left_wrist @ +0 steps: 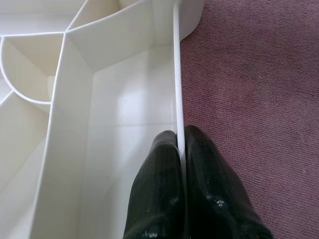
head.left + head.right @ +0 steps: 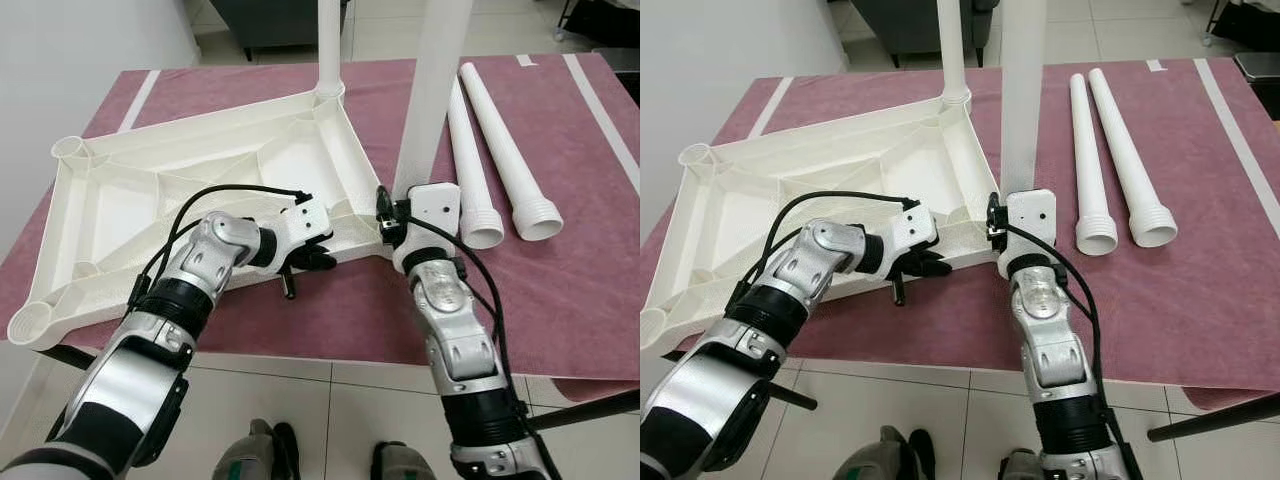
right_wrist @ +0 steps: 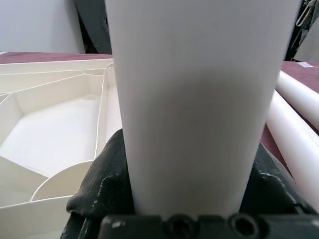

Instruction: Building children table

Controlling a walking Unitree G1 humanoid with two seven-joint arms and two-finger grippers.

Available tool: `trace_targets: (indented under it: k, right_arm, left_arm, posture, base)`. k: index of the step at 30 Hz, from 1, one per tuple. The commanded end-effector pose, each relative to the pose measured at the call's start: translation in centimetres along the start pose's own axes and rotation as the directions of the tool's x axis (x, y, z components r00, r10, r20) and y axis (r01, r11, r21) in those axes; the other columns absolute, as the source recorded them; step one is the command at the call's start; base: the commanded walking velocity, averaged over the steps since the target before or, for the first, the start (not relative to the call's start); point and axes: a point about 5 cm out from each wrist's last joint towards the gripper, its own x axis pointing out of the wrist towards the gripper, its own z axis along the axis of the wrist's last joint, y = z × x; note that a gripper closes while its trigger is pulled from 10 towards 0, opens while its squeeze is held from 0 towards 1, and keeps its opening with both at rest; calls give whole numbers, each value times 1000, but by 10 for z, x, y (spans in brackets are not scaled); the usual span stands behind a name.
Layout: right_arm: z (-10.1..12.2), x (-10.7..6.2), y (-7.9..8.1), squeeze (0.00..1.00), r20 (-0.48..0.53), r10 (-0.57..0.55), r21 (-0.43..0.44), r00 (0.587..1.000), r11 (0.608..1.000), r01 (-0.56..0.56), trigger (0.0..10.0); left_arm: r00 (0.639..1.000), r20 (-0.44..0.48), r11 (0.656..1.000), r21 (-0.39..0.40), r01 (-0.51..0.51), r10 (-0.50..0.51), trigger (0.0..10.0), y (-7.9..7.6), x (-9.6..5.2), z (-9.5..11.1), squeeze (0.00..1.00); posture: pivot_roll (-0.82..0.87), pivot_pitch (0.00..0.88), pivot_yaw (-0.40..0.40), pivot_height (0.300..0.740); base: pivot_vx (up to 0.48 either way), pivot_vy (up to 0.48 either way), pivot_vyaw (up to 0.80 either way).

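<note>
Right gripper (image 2: 400,215) is clamped on a white plastic tubular leg (image 2: 432,90) held upright at centre frame, the left gripper (image 1: 182,149) is pinched on the inverted white ribbed tabletop (image 2: 200,190) rim, one fitted leg (image 2: 328,45) is standing upper centre, two loose legs (image 2: 500,150) are lying at right.

Left arm is reached forward and bent inward, its left gripper (image 1: 182,149) pinched closed on a thin rim. Right arm is extended straight ahead, its right gripper (image 2: 400,225) clamped around an upright tube.

No readable text, labels or numbers anywhere.
</note>
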Motion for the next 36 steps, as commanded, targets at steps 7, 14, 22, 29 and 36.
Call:
trace_targets:
  k: [7,14,22,29,36]
  right_arm:
    - [-35,-8,4,1000,-141,46,-25,989,998,-50,10000]
    - [16,-3,-7,0,121,327,-28,937,945,-327,10000]
    - [35,-8,-18,0,146,539,-137,830,841,-523,10000]
    - [37,-21,-12,0,128,672,-132,730,741,-659,10000]
    - [36,-44,2,0,92,826,-78,556,562,-823,10000]
  left_arm:
    - [986,85,986,64,-152,147,0,12,-6,18,0]
    - [998,57,990,138,-37,30,0,2,-21,6,0]
    - [996,15,972,221,85,-91,0,-6,-41,-3,0]
    - [987,-42,950,266,163,-157,0,-13,-52,-11,0]
    - [965,-77,921,290,261,-249,0,-26,-77,-19,0]
  posture:
    - [-90,180,166,740]
    - [-91,177,167,740]
    - [-95,170,168,740]
    - [-97,162,168,740]
    - [-96,154,165,740]
  base:
    - [0,0,0]
    - [0,0,0]
    - [0,0,0]
    - [0,0,0]
    - [0,0,0]
